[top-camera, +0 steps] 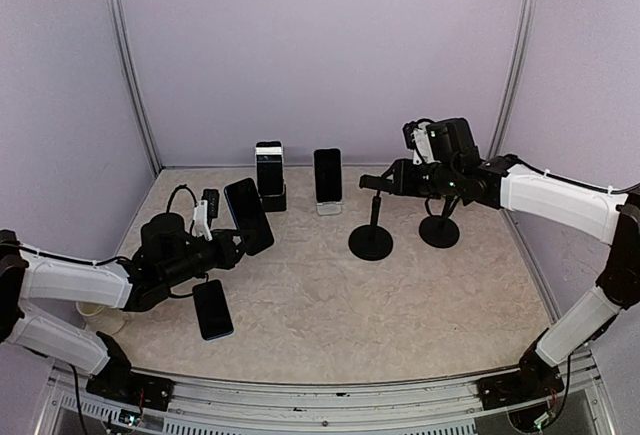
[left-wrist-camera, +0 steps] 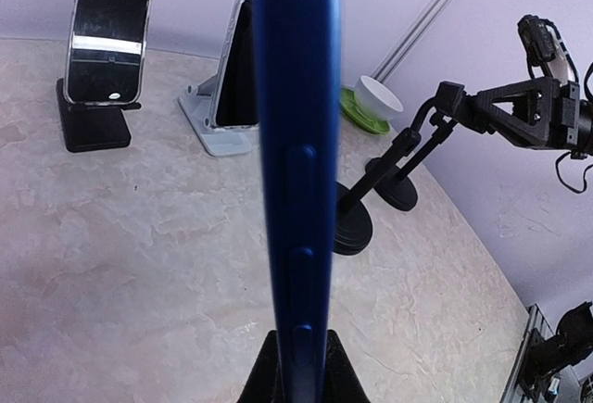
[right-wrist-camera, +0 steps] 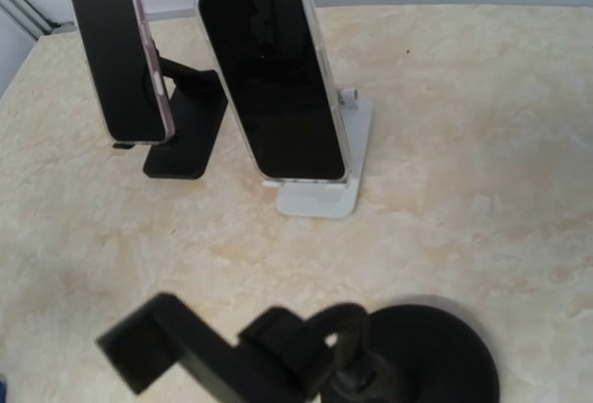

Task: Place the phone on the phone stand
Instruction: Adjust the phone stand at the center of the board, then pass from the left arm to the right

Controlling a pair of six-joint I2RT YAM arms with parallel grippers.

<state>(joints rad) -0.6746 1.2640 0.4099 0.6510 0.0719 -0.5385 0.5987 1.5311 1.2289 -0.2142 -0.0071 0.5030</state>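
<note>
The left tool (top-camera: 232, 243), clamped shut on the blue phone (top-camera: 248, 216) upright above the surface (top-camera: 330, 305), should carry it level to the phone stand (top-camera: 371, 243) and seat it squarely in the cradle (top-camera: 378, 183), while the right tool (top-camera: 400, 177) is at the black stands, its grip one I cannot tell

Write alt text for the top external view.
The left gripper holds a dark phone above the table; the right gripper is at the head of a black stand. Two phones rest on stands at the back, another lies flat by the left arm.
</note>
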